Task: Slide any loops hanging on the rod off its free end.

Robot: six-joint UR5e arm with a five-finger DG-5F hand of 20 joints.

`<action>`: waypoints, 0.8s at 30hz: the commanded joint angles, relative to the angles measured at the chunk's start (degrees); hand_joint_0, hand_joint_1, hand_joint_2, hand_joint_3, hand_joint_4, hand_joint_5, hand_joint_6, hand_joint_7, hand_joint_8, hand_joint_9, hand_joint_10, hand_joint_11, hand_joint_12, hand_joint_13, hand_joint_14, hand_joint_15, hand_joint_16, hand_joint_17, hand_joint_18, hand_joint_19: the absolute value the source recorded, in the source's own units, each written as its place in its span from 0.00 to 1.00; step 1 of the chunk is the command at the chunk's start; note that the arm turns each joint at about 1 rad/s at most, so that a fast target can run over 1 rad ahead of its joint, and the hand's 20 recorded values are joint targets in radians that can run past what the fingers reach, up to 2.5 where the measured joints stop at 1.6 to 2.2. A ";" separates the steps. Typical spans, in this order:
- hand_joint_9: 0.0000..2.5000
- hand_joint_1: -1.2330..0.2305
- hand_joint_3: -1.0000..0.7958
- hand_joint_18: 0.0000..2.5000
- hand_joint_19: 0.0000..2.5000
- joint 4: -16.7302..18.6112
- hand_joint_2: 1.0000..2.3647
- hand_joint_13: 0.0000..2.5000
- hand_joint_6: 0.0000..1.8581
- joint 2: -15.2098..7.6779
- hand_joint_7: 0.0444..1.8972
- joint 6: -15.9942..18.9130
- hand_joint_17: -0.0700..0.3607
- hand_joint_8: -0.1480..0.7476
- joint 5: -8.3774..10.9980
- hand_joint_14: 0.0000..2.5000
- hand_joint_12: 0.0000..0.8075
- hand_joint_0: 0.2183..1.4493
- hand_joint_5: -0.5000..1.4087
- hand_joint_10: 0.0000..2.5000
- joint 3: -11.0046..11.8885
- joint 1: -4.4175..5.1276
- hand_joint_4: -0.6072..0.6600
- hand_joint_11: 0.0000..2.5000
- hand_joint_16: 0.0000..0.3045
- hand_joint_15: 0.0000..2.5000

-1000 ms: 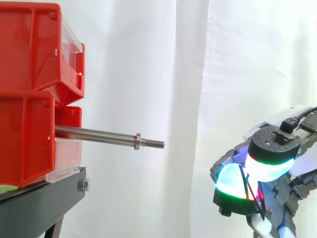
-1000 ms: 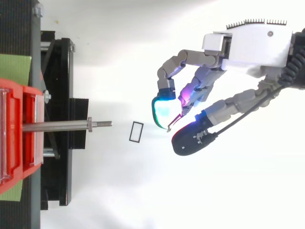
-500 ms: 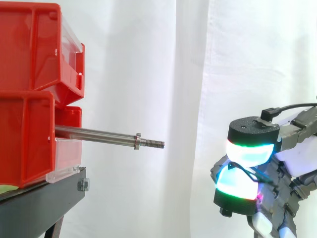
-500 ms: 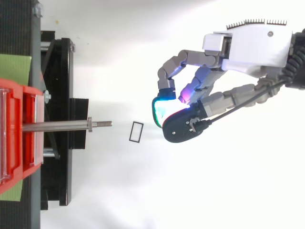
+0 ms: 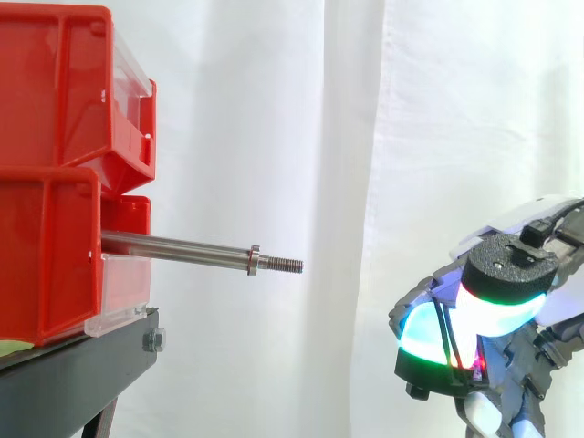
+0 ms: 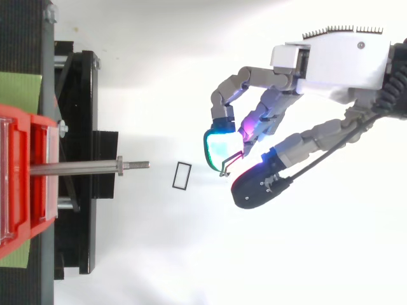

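Across from me two red bins sit stacked on a black stand — each with a clear front panel. A green sheet lies under the lower bin, and a white curtain hangs behind.

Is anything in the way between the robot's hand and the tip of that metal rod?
Level with the rod, nothing. From above, a small black frame shows between it and the hand, apparently lying lower.

Loop seemingly lies between rod and hand.
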 commanded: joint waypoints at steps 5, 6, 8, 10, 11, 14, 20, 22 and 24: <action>0.40 0.43 0.28 0.33 0.15 0.00 0.00 0.34 0.45 0.00 0.57 0.00 0.39 0.48 -0.05 0.00 0.37 0.30 0.18 0.00 0.00 0.02 0.59 0.14 0.14 0.07; 0.40 0.46 0.28 0.33 0.16 0.00 0.00 0.34 0.45 0.00 0.57 0.00 0.39 0.49 -0.05 0.00 0.37 0.29 0.18 0.00 0.00 0.02 0.59 0.14 0.14 0.07; 0.40 0.46 0.28 0.33 0.15 0.00 0.00 0.34 0.45 0.00 0.57 0.00 0.39 0.49 -0.05 0.00 0.37 0.30 0.19 0.00 0.00 0.02 0.58 0.14 0.14 0.07; 0.40 0.44 0.30 0.33 0.15 0.00 0.00 0.34 0.45 0.00 0.58 0.00 0.39 0.49 -0.05 0.00 0.37 0.31 0.19 0.00 0.00 0.02 0.57 0.14 0.14 0.07; 0.40 0.42 0.32 0.33 0.15 0.00 0.00 0.34 0.45 0.00 0.59 0.00 0.39 0.49 -0.05 0.00 0.37 0.32 0.19 0.01 0.00 0.02 0.57 0.14 0.14 0.07; 0.40 0.37 0.36 0.33 0.15 0.00 0.01 0.34 0.45 0.00 0.60 0.00 0.39 0.50 -0.05 0.00 0.37 0.32 0.19 0.01 0.00 0.02 0.56 0.14 0.14 0.07; 0.39 0.27 0.39 0.33 0.15 0.00 0.01 0.34 0.46 0.00 0.58 0.00 0.39 0.50 -0.05 0.00 0.37 0.33 0.18 0.01 0.00 0.02 0.56 0.14 0.14 0.07; 0.39 0.27 0.36 0.33 0.15 0.00 0.01 0.34 0.46 0.00 0.57 0.09 0.39 0.49 -0.05 0.00 0.37 0.33 0.17 0.01 0.00 0.02 0.58 0.14 0.14 0.07; 0.39 0.26 0.31 0.33 0.15 0.00 0.00 0.34 0.46 0.00 0.56 0.09 0.39 0.49 -0.05 0.00 0.37 0.33 0.17 0.01 0.00 0.02 0.59 0.14 0.14 0.08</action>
